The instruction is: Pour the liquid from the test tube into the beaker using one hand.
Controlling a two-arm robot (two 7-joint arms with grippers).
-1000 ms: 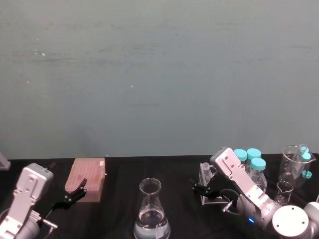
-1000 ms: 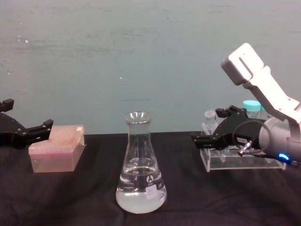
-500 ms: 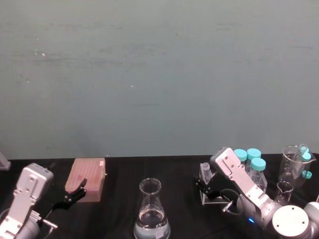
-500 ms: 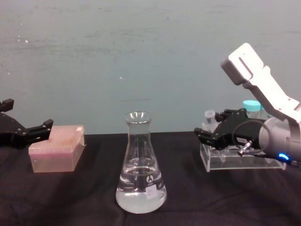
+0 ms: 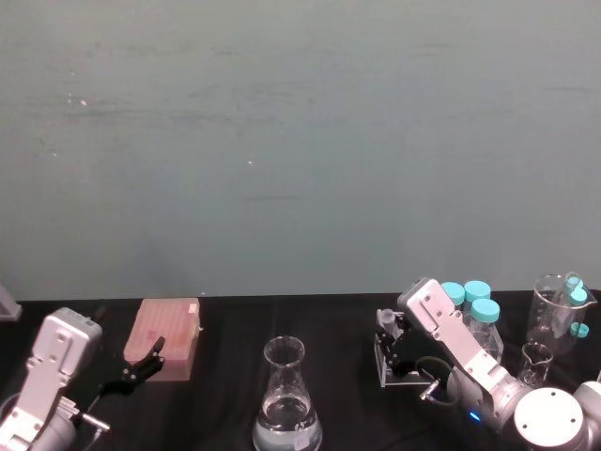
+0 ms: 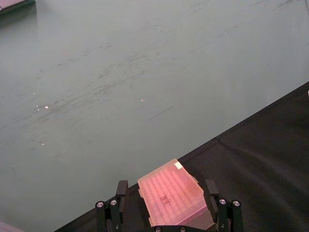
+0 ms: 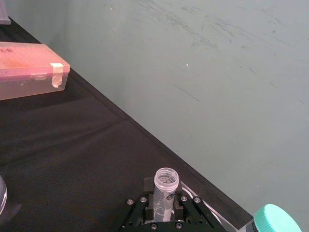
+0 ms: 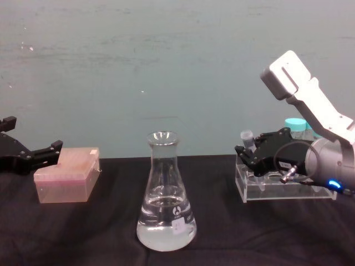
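Observation:
The test tube (image 8: 246, 138), small, clear and uncapped, stands upright at the left end of a clear acrylic rack (image 8: 277, 187). My right gripper (image 8: 248, 153), the hand on the silver-grey arm with a blue light, reaches it from the right. In the right wrist view the black fingers (image 7: 150, 200) press both sides of the test tube (image 7: 165, 189) below its open rim. The beaker (image 8: 165, 194), a conical flask with clear liquid in its base, stands mid-table, left of the rack, also seen as the beaker (image 5: 285, 399). My left gripper (image 8: 33, 156) hangs open at far left.
A pink tip box (image 8: 66, 174) lies by the left gripper, which frames the box (image 6: 169, 195) from the front. Teal-capped bottles (image 5: 474, 301) stand behind the rack, with a glass beaker holding teal-capped tubes (image 5: 556, 305) at far right. Black cloth covers the table.
The right gripper has stayed in place and closed on the test tube, its fingers now against it. Left arm and flask are unchanged.

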